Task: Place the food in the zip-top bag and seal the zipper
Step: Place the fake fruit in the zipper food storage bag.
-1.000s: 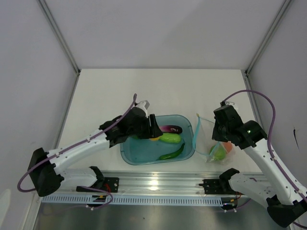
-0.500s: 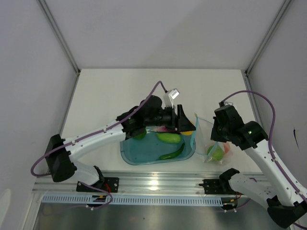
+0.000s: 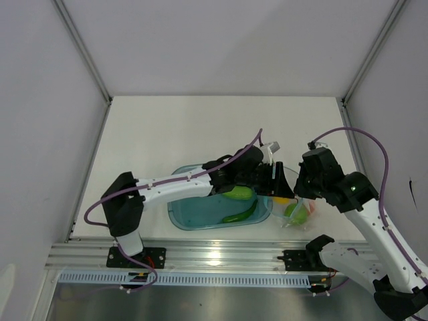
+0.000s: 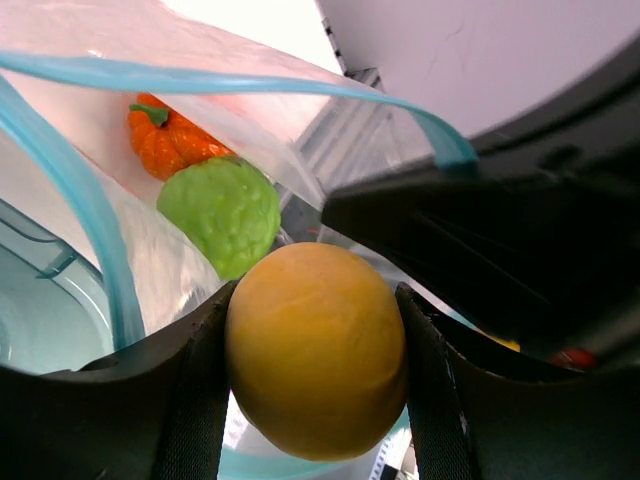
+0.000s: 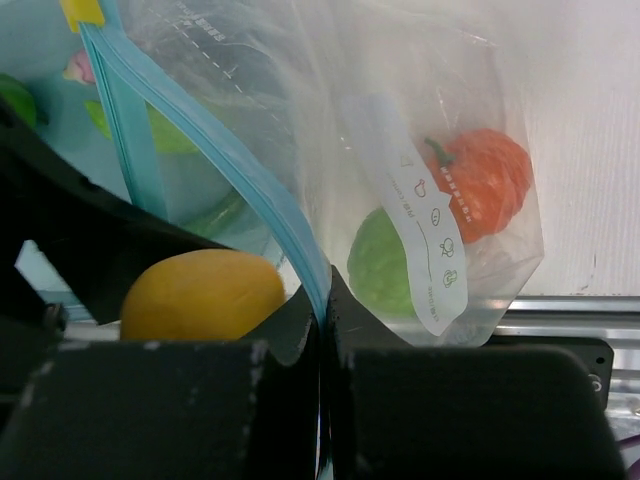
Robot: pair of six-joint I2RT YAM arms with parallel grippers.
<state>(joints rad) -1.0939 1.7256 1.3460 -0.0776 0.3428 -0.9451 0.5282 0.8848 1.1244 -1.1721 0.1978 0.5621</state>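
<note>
Two arms meet at the zip-top bag (image 5: 470, 110) on the right of the white table (image 3: 167, 134). My left gripper (image 3: 277, 183) reaches across the blue tub (image 3: 190, 219) with a yellow-orange round fruit (image 4: 315, 365) clamped between its fingers (image 4: 195, 400), the jaws standing partly apart and pressed against both sides of the fruit. The fruit hangs right at the bag's open mouth, just beside the teal zipper (image 5: 235, 165). Whether it has passed the strip I cannot tell.

My right gripper (image 5: 322, 322) is fully closed, pinching the zipper strip between its fingertips and holding that side of the mouth up, so the clear plastic sags open below it.

Inside the bag, low against the far end, lie an orange-red pumpkin (image 5: 482, 180) and a green round fruit (image 5: 385, 262), touching each other. From the left wrist camera the same pair shows through the opening, the pumpkin behind the green one.

Left in the tub are a purple eggplant, a pale green cucumber (image 3: 238, 193), another green vegetable and, nearer the front wall, a dark green chili (image 3: 239, 215). The bag sits just beside the tub's right end.
</note>
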